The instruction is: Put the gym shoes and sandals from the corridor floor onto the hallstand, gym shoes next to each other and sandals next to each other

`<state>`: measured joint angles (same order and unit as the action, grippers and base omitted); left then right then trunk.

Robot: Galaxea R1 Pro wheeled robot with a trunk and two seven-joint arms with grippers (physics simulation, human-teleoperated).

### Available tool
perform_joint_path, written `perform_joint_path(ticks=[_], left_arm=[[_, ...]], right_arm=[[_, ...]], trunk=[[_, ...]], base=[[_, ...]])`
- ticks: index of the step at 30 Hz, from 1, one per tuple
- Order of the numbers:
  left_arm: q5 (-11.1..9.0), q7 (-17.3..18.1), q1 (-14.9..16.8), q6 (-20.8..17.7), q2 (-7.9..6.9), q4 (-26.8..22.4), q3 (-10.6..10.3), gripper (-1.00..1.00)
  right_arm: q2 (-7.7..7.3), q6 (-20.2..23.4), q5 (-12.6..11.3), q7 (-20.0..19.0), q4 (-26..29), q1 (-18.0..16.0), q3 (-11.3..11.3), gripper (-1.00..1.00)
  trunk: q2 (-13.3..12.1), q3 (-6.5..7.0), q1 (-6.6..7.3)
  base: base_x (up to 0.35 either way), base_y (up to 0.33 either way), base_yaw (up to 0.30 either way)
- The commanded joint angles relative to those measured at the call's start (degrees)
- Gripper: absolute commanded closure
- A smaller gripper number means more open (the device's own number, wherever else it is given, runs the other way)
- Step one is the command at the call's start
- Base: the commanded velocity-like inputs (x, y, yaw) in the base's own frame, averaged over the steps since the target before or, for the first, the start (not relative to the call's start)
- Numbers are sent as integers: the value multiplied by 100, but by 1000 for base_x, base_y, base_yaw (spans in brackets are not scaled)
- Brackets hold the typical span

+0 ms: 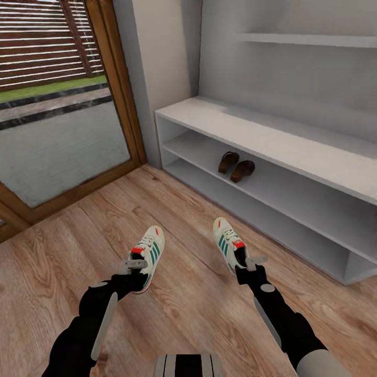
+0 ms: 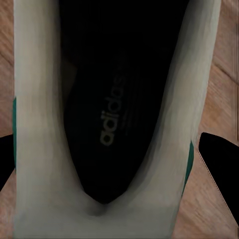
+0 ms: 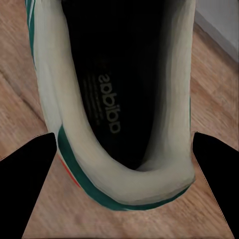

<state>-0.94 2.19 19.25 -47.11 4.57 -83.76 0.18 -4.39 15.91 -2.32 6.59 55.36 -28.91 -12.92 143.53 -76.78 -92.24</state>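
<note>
Both arms reach forward over the floor [image 1: 78, 246], each with a gym shoe at its tip. The left gripper [image 1: 135, 266] sits at the heel of the left shoe [image 1: 149, 254], which points away from the robot toward the rack [image 1: 251, 133]. In the left wrist view this shoe [image 2: 45, 149] lies between the two dark fingers [image 2: 221, 164], its heel collar running between them, with the dark insole and its printed logo seen from above; the fingers stand on either side of the heel, seemingly closed on it, though contact itself is hard to make out. The right gripper [image 1: 250, 263] is at the heel of the right shoe [image 1: 229, 243], toe also toward the rack. In the right wrist view that shoe [image 3: 149, 184] has its heel between the fingers [image 3: 30, 164], teal stripe and a bit of red showing on one side, planks under it. Whether either shoe is lifted or resting on the floor cannot be told. The two sandals [image 1: 236, 166] lie side by side on the rack's middle shelf, near its left end, close together. The two shoes are well apart from each other, in front of the rack. A glass door [image 1: 52, 104] with a wooden frame stands left of the rack.
</note>
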Motion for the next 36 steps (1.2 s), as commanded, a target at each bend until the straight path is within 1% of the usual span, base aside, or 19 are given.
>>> perform_joint_path(ticks=[1, 19, 26, 36], left_arm=[[-3, -4, 0, 1, 0, 0, 0, 100], [-3, 0, 0, 0, 1, 0, 0, 100], [-5, 0, 0, 1, 3, 0, 0, 100], [-11, 0, 0, 0, 2, 4, 2, 100]], right_arm=[[0, 0, 3, 0, 1, 0, 0, 100], [0, 0, 9, 0, 1, 0, 0, 100], [0, 0, 12, 0, -7, 0, 0, 100], [0, 0, 12, 0, -8, 0, 0, 100]], trunk=[[0, 6, 0], [0, 111, 0], [0, 152, 0], [0, 210, 0]], base=[[0, 0, -225], [-9, 0, -225], [-155, 20, -225], [-19, 2, -226]])
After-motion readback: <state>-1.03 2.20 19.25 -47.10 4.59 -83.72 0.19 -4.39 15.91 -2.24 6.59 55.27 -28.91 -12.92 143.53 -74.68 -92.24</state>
